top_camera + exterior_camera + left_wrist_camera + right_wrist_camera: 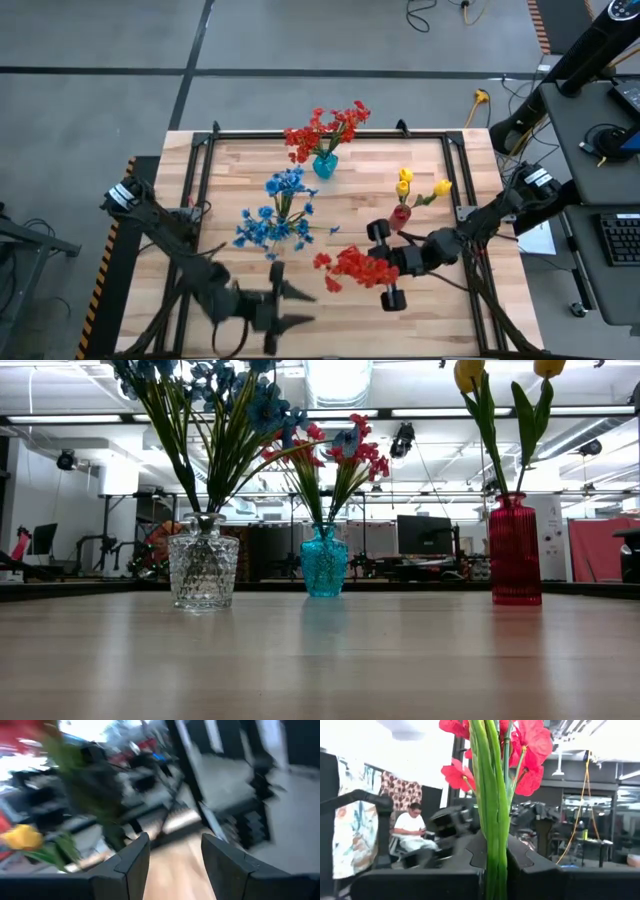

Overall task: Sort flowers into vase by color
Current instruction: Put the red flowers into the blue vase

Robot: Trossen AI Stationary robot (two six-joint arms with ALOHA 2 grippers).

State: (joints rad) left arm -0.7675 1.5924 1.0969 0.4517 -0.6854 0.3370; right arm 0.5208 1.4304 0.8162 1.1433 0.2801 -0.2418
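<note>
A red flower stem (350, 266) is held by my shut right gripper (378, 268) over the table's near middle. Its red heads (530, 745) show past the fingers in the right wrist view. My left gripper (298, 306) stands open and empty near the front edge, to the left of the red flower. A teal vase (325, 165) at the back holds red flowers (325, 128). A clear glass vase (203, 570) holds blue flowers (275, 215). A red vase (400, 216) holds yellow flowers (415, 186). All three vases stand upright on the tabletop. My right gripper pinches the red flower's green stalks (492, 820) between its two fingers, below the heads. The fingers come from the table's right side and lie across the stalks. The flower is lifted clear of the table, its heads (345, 265) pointing toward the table's left.
A black frame rail (330, 135) runs round the wooden tabletop (430, 310). Bare wood lies in front of the vases in the low view. Beyond the table a seated person (412, 832) shows in the right wrist view, among desks and cables.
</note>
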